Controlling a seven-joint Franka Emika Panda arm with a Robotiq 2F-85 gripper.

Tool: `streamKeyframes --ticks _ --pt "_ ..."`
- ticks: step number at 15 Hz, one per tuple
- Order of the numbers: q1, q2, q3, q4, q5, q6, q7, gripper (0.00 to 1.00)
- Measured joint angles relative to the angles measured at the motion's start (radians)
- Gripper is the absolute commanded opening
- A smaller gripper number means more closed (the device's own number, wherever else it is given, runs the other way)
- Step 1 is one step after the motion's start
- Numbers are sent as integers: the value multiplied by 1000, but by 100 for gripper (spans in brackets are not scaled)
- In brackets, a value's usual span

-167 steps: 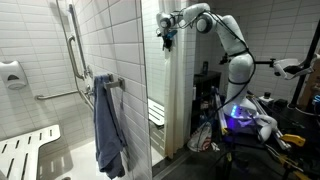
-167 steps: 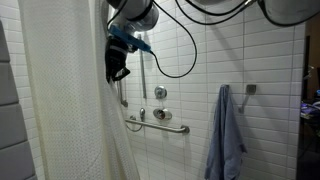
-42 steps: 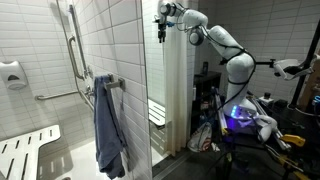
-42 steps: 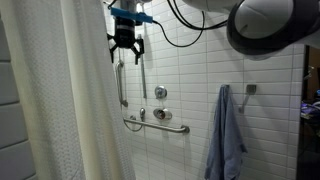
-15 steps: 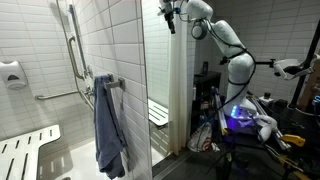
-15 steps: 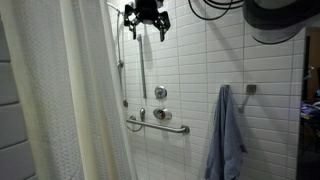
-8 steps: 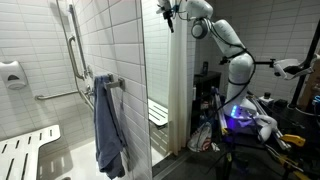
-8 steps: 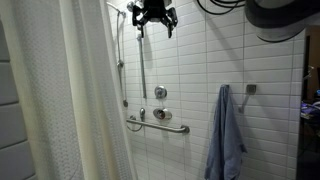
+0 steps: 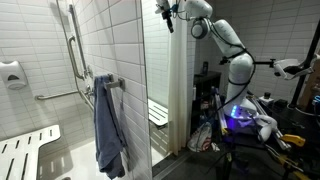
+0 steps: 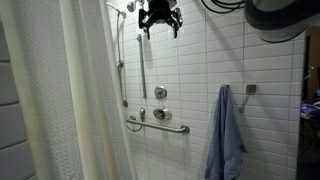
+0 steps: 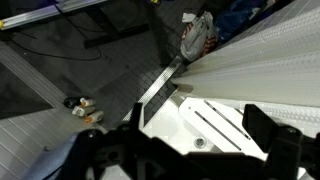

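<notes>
The white shower curtain (image 10: 70, 100) hangs closest, down one side of the shower. Just past it, up high by the top of the shower curtain, is the tool (image 10: 161, 30). Its two fingers are spread wide and hold nothing. In an exterior view the tool (image 9: 167, 15) sits right beside the curtain's top edge, but I cannot tell if they touch. In the wrist view the camera looks down past the wavy curtain to the white shower floor (image 11: 200, 120) far below. Farther back on the tiled wall (image 10: 200, 70) are two round knobs (image 10: 160, 92), with a grey grab bar (image 10: 158, 125) under them. A blue towel (image 10: 225, 135) hangs off to the side, well apart from the tool.
</notes>
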Motion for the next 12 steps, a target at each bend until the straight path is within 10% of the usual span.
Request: streamKeyframes --ticks 12 --pt "-15 24 4 -5 -7 -6 -36 100"
